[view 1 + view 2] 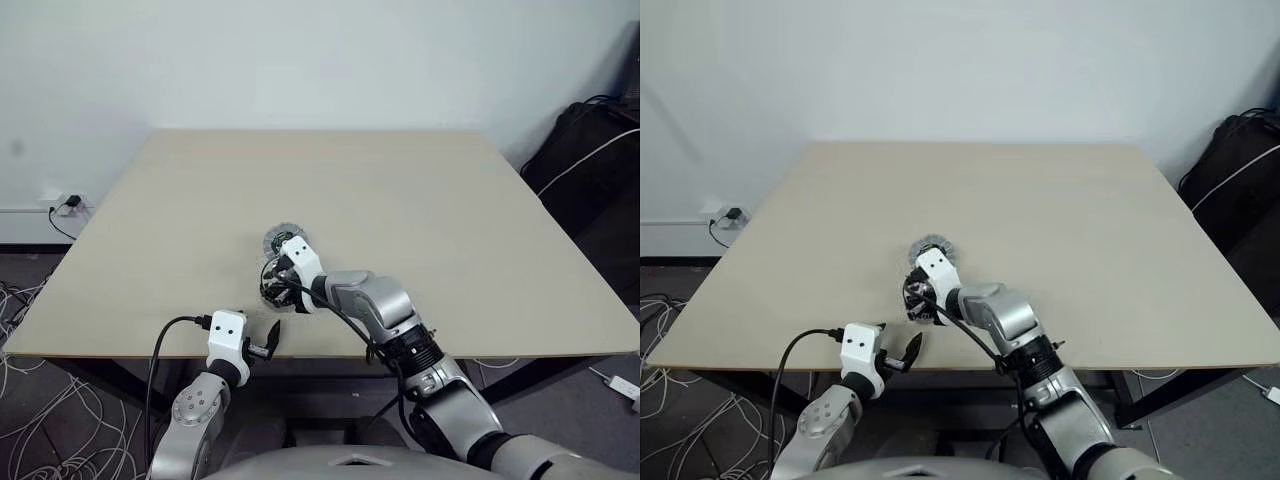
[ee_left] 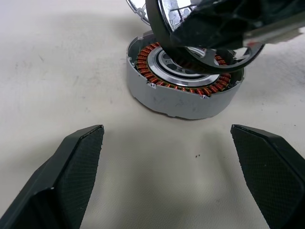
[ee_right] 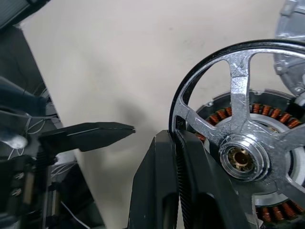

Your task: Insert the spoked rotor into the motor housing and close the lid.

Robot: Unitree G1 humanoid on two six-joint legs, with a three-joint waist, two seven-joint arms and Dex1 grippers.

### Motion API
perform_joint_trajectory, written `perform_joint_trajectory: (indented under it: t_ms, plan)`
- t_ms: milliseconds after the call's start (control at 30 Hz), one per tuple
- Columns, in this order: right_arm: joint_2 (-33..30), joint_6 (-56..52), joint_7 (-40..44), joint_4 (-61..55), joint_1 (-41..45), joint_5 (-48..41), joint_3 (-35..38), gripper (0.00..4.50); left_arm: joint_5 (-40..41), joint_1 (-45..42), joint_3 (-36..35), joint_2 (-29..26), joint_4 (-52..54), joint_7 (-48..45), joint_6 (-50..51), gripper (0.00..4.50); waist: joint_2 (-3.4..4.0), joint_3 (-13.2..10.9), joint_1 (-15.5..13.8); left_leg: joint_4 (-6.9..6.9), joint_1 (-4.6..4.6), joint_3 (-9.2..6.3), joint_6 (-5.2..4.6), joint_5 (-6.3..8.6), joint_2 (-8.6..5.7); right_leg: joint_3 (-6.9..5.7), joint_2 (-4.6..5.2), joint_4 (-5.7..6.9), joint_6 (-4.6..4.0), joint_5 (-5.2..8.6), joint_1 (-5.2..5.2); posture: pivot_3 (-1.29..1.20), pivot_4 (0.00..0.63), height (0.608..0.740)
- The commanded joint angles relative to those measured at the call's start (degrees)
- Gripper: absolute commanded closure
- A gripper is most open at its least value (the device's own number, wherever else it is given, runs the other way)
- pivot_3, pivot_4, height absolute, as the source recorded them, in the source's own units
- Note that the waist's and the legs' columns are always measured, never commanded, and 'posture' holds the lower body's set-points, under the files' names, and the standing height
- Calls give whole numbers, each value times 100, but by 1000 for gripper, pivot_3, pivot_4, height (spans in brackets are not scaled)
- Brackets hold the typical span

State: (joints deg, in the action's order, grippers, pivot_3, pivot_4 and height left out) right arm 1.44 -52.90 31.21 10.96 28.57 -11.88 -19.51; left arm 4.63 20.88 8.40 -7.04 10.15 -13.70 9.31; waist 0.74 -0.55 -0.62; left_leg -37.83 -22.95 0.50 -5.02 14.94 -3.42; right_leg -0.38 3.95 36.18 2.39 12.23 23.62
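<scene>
While your left gripper (image 1: 268,345) waits at the near table (image 1: 480,230) edge, jaws released wide and empty, the job sits just ahead of it. Your right gripper (image 3: 178,191) is the nearer arm to the work: jaws clenched on the black rim of the spoked rotor (image 3: 243,129), which hangs tilted directly over the motor housing (image 2: 183,88), low edge close to the windings; contact can't be told. The coming move turns on this: rotor axis leans off the housing's upright axis, so you likely need to level it and centre the brass hub over the silver centre before lowering. Rotor: thin black ring, shiny cast silver spokes, brass-coloured bore. Housing: squat grey cylinder, matte wall, ring of copper-brown coils, polished centre; it rests flat on the table. Just beyond it lies the lid (image 1: 933,245), a pale silver disc, flat on the table, partly hidden by your right wrist.
</scene>
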Motion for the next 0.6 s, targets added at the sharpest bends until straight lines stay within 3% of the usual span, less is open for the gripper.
perform_joint_trajectory:
  t_ms: [33,600]
  plan:
    - [113,135,-9,36,182,-93,157,4493,-14,-56,-20,-8,300,17,-124,0,1,0,3,1,0,0,1,0,0,1,0,0,0,0,1,0,0,740]
    - [208,-28,27,60,111,-205,68,4493,4,-25,-37,5,332,57,-87,0,5,-1,128,5,0,-1,3,-1,0,2,0,3,3,-2,4,0,0,740]
